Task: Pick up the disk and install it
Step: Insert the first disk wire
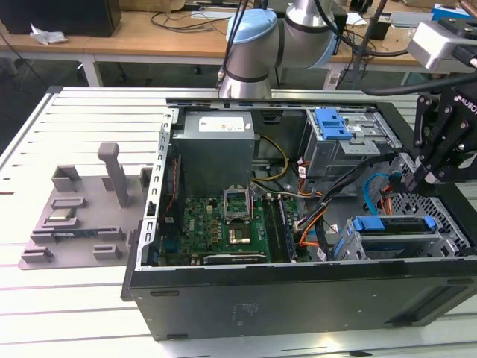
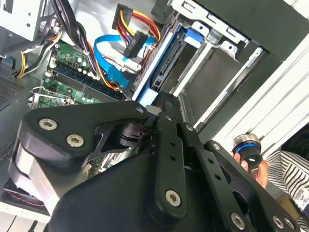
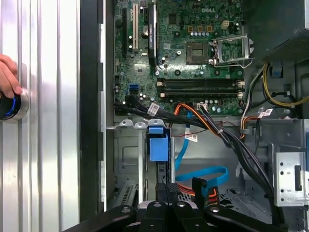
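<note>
Gripper (image 1: 434, 153) hangs over the open computer case (image 1: 298, 298) at about three o'clock; it is shut. One disk (image 1: 393, 224) sits in its bay below.

The open computer case (image 1: 298, 291) lies on the surface (image 1: 67, 313), with the parts tray (image 1: 74, 224) at the exterior view's left. Inside, the disk (image 1: 391, 227) sits in its cage (exterior view's right), the motherboard (image 1: 223, 227) beside it, the pincer (image 1: 432, 175) above.

Place: a robotics lab or workshop
Signs: opened computer case (image 1: 298, 291) on a slatted metal surface (image 1: 82, 119) — cable-strewn wooden benches (image 1: 149, 33) behind
</note>
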### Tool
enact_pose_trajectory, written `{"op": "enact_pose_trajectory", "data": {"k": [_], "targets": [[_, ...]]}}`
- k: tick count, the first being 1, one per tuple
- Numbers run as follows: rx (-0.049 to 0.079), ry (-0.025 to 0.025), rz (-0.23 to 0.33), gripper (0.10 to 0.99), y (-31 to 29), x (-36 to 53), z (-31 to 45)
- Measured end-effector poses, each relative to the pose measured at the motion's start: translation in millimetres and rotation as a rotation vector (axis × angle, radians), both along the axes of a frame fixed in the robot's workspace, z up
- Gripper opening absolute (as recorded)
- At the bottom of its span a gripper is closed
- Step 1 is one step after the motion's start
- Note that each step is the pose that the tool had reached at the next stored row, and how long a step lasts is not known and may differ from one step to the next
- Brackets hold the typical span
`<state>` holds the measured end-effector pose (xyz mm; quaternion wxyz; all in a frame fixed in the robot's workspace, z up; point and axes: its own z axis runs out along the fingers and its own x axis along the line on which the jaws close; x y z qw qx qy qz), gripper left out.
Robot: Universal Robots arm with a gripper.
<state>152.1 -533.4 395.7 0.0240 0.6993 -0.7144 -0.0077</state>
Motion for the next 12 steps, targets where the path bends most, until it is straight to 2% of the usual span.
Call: {"op": "enact_pose_trajectory", "data": {"k": [2,12], "targets": [[-0.001,0.0000,0.000,0.106,3.2,5.8,-0.3],[-0.006,0.0001,0.000,0.106,9.4,15.4,-3.8]]}}
